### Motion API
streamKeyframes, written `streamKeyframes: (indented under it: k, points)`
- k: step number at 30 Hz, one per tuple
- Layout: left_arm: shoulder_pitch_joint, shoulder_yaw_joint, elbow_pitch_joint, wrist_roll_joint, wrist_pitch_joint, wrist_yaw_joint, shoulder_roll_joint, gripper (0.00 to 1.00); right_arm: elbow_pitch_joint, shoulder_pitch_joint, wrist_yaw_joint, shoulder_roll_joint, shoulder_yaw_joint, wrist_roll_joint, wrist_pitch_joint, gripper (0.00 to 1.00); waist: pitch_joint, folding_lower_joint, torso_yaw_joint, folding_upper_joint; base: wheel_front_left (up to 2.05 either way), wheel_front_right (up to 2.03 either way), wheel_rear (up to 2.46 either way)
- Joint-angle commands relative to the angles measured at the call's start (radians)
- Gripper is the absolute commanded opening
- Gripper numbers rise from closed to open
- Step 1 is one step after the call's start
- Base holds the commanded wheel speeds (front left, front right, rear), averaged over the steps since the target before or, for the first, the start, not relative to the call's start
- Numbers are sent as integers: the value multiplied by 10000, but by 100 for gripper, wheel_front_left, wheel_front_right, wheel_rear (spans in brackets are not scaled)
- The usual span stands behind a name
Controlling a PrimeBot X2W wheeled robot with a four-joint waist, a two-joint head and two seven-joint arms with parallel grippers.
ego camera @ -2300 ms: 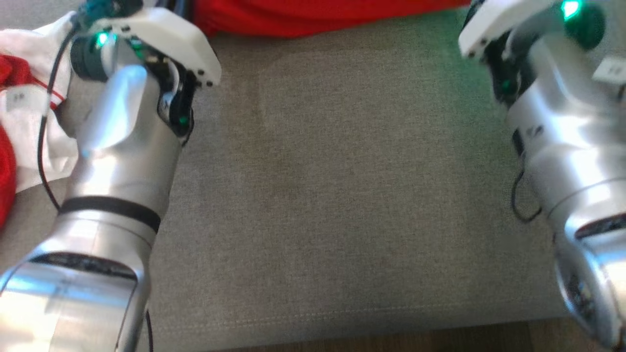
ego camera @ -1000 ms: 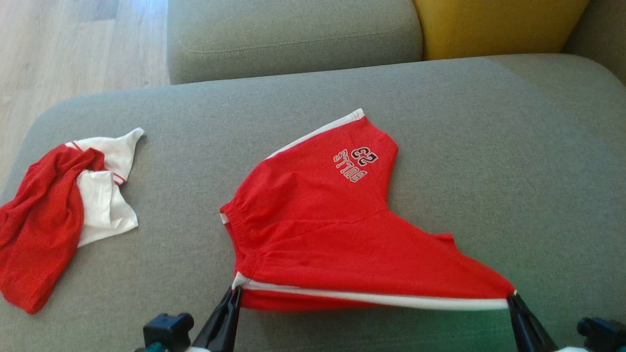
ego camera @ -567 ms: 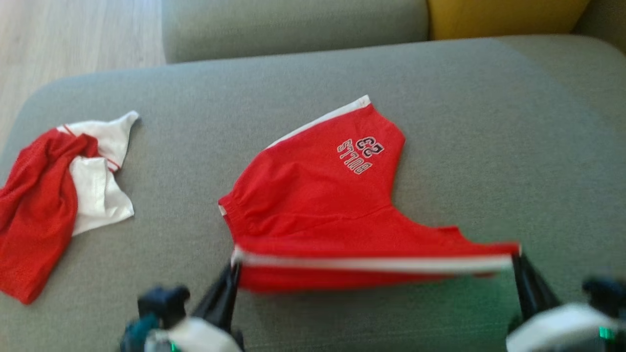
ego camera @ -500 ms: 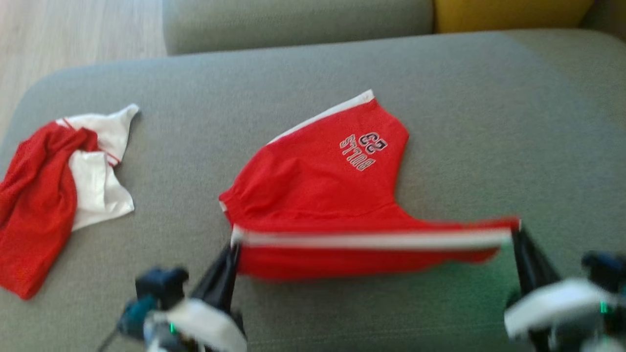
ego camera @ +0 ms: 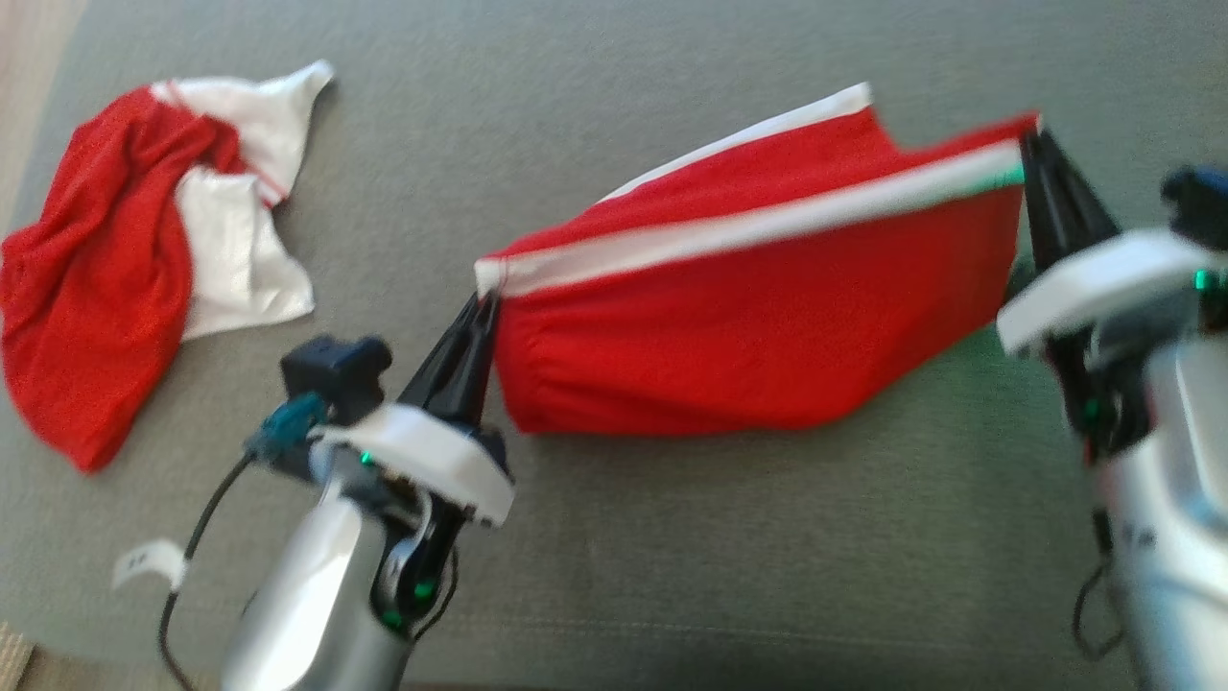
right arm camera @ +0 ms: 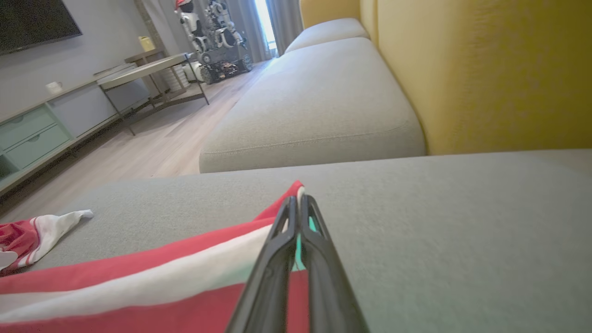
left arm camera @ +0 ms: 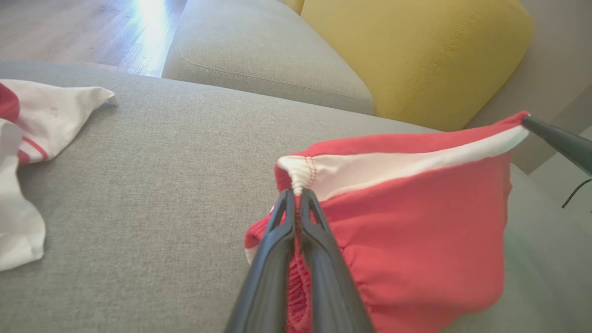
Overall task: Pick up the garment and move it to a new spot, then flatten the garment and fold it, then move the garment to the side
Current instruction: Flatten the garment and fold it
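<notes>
Evidently, the red shorts (ego camera: pixel 748 326) are held up off the grey sofa (ego camera: pixel 672 537) by one white-striped edge (ego camera: pixel 748 226), which is stretched taut between the two end effectors. The left end effector (ego camera: pixel 483 305) is clamped on the gathered corner at the near left of the cloth. The right end effector (ego camera: pixel 1034 144) is pinched on the opposite corner, farther off and to the right. In both wrist views the dark fingers (left arm camera: pixel 273 259) are seen pressed together with cloth between them. The rest of the shorts hangs below that edge, and its lowest part appears to rest on the seat near the middle of the sofa. A second white-striped edge (ego camera: pixel 767 130) is seen just beyond the raised one, lying lower.

The pick-up is judged done, and the fold is judged to be under way, with the held edge raised as if to be brought over onto the far one. The edge is not yet laid down or released, the fold is not smoothed, and the move to the side is not made. Whether the lower layer lies flat cannot be told.

The head view is blurred. The far half of the shorts is hidden behind the raised cloth, and the right arm (ego camera: pixel 1170 461) is cut off at the picture's edge. A crumpled red-and-white garment (ego camera: pixel 144 240) lies well apart at the far left, and a yellow cushion (left arm camera: pixel 416 55) is seen at the back.
</notes>
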Motion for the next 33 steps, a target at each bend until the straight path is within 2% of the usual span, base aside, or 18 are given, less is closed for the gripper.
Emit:
streamKeyframes:
  k: [1, 11, 15, 16, 17, 18, 26, 33]
  points:
    - [-652, 277, -82, -129, -134, -70, -11, 0, 109, -812, -7, -264, 448, 115, -170, 0, 592, 1, 591, 0, 0, 0, 0]
    - [-2236, -260, 1784, -624, -712, -203, -380, 0, 3454, -3648, -7, -981, 1928, 651, -747, 0, 1443, 1, 1341, 0, 0, 0, 0]
    - [-2378, -472, 2302, -854, -921, -207, -413, 0, 4309, -3981, -7, -978, 2370, 916, -1149, 0, 1497, 1, 1368, 0, 0, 0, 0]
    - [-2379, -521, 2393, -929, -961, -215, -418, 10, 4469, -4022, -7, -971, 2473, 987, -1267, 40, 1492, 1, 1357, 0, 0, 0, 0]
    - [-2374, -548, 2452, -1005, -1042, -210, -422, 48, 4583, -4045, -7, -963, 2586, 1056, -1404, 100, 1476, 1, 1341, 0, 0, 0, 0]
    - [-2363, -577, 2502, -1058, -1121, -188, -425, 100, 4661, -4049, -7, -953, 2695, 1131, -1563, 100, 1454, 1, 1313, 0, 0, 0, 0]
    - [-1927, -489, 2357, -1201, -1710, 161, -418, 100, 4566, -3598, -7, -865, 3184, 1447, -2975, 100, 1010, 1, 912, 0, 0, 0, 0]
    - [-1338, 59, 1071, -365, -2048, 906, 12, 100, 3188, -2704, -7, -963, 2902, 546, -3697, 100, 595, 1, 414, 0, 0, 0, 0]
